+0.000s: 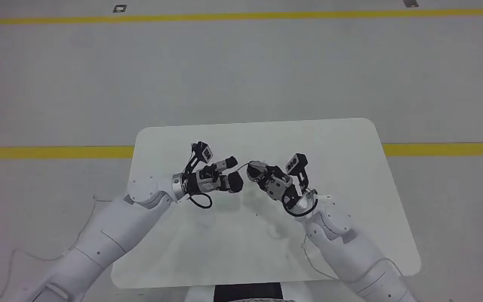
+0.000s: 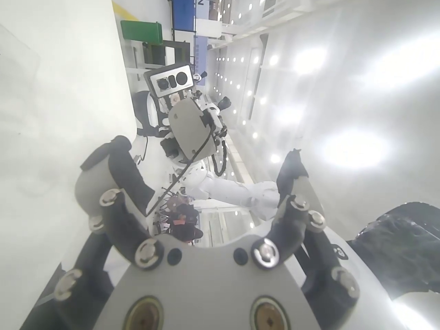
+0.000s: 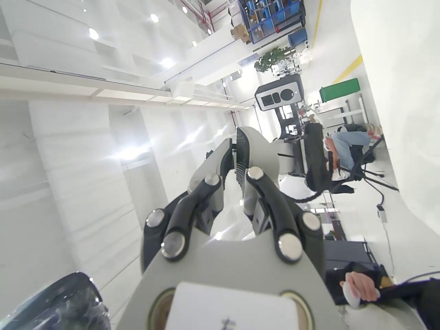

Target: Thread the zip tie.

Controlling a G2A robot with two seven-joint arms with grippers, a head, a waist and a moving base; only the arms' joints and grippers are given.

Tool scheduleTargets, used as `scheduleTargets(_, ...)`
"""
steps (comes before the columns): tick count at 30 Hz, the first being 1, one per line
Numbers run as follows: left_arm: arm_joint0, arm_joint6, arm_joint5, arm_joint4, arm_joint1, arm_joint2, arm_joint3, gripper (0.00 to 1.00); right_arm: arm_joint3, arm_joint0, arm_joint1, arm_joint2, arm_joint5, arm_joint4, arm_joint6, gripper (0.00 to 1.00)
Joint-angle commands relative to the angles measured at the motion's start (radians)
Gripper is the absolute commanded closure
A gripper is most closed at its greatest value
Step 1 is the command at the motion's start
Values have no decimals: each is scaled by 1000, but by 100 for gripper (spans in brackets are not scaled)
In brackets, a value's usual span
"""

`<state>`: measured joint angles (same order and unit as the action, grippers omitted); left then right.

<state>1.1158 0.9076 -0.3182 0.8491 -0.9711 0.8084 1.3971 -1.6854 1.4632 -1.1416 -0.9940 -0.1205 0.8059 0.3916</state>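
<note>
A thin black zip tie (image 2: 178, 176) runs from my right gripper (image 2: 187, 128) down to the inner side of one of my left gripper's fingers (image 2: 117, 173). My left gripper (image 2: 206, 148) is open wide, with the tie's free end touching or very near that finger. My right gripper (image 3: 234, 145) has its fingers pressed nearly together, shut on the tie's head end. In the top view the left gripper (image 1: 235, 181) and the right gripper (image 1: 255, 171) face each other tip to tip above the middle of the white table (image 1: 339, 151).
The table has rounded corners, with bare surface on all sides of the arms. Yellow floor lines (image 1: 68, 152) run behind it. The left wrist's camera box (image 3: 278, 96) sits close beyond the right gripper's fingertips.
</note>
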Motion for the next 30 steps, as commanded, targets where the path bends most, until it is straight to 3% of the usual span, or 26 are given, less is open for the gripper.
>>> scheduleTargets(1,1,3,9,-5,-1,2,0,0,-4,2,-2,-2,-4,-8,-14,100)
scheduleTargets(3,4,0,13,-7,-2,6,1,0,-11,6,-3,-5,-5,-16,-15,100)
scheduleTargets(5,6,2,15,-6,-3,9,0,25,-14,9,-4,-9,-6,-34,-19,100)
scheduleTargets(11,8,13,31,4,-8,15,-10,51,-28,22,-9,-14,-10,-47,-23,100)
scheduleTargets(22,3,17,40,-1,-19,23,-22,59,-26,19,-21,-3,-2,-96,-35,100)
scheduleTargets(30,12,22,44,-5,-20,45,-29,66,-31,30,-18,-20,15,-197,-35,100)
